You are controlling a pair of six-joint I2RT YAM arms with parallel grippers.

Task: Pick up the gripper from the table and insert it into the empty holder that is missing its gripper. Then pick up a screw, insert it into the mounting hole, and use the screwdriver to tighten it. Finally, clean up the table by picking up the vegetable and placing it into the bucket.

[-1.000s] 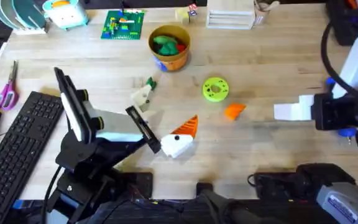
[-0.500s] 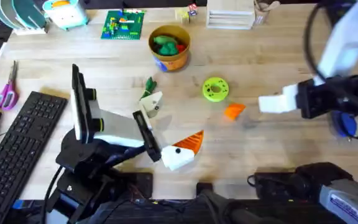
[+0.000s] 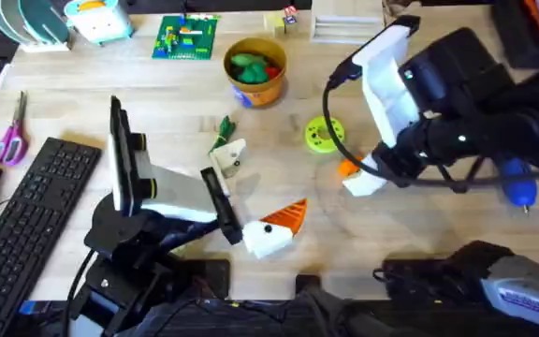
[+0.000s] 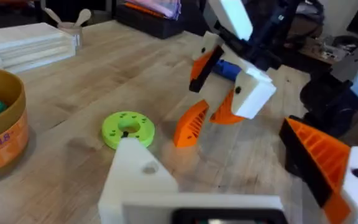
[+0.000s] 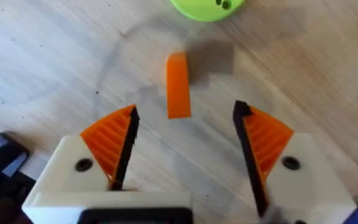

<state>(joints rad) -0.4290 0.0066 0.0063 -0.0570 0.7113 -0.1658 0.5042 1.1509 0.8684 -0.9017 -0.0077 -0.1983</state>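
Orange ribbed pads are being shown spread wide on the right gripper point(image 5: 185, 143), whose white fingers are straddling the loose orange gripper tip point(image 5: 178, 85) lying on the wooden table point(image 3: 110, 80); nothing is being held. In the overhead view the right arm is being reached in from the right side and bent down steeply over the tip point(image 3: 348, 168), with the right gripper point(image 3: 358, 178) pointed at the tabletop just beside the lime-green ring disc point(image 3: 322, 134). From the left wrist view the same right gripper point(image 4: 225, 84) is being seen hanging above the orange tip point(image 4: 191, 122), not touching it.

The left gripper point(image 3: 255, 211) is being held low near the table's front middle, its arm folded back toward its base. One finger is carrying an orange pad, while the other is being presented as a bare white holder point(image 4: 138, 177); its jaws are standing apart, empty.

Farther back, the yellow-orange bucket point(image 3: 254, 70) is holding green and red toy foods. The dark green leafy vegetable point(image 3: 225, 125) is lying between the bucket and the left gripper. A black keyboard point(image 3: 26, 201) is lying at the left.
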